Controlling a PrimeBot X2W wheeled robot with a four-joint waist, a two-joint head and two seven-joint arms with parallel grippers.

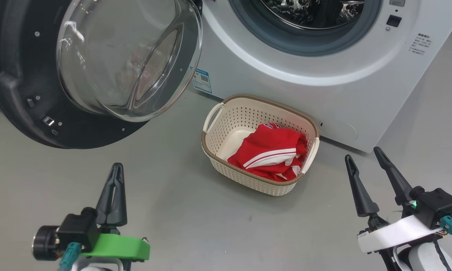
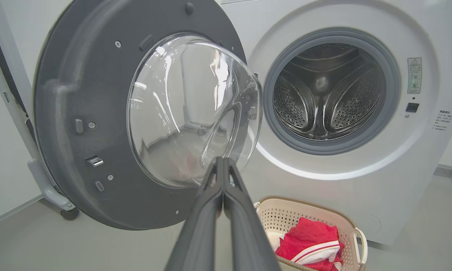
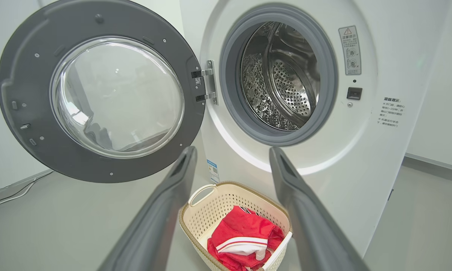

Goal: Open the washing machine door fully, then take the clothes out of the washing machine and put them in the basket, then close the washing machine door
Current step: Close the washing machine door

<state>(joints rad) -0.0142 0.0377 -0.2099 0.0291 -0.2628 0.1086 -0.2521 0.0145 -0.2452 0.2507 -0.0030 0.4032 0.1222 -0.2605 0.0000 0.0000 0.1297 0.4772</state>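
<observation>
The washing machine door (image 1: 19,75) (image 2: 79,124) (image 3: 34,113) hangs wide open to the left, its clear glass bowl bulging toward me. The white washing machine (image 1: 323,90) (image 2: 361,188) (image 3: 361,158) shows a bare steel drum. Red clothes (image 1: 271,150) (image 2: 308,244) (image 3: 244,233) with white stripes lie in the cream basket (image 1: 248,180) (image 2: 286,210) (image 3: 203,214) on the floor in front of the machine. My left gripper (image 1: 116,167) (image 2: 222,162) is shut on nothing, low at the left, short of the door. My right gripper (image 1: 363,154) (image 3: 231,150) stands open at the lower right, beside the basket.
Grey floor (image 1: 173,226) stretches between my grippers and the basket. A white wheeled frame (image 2: 49,188) stands behind the open door. A pale wall (image 3: 440,94) runs to the right of the machine.
</observation>
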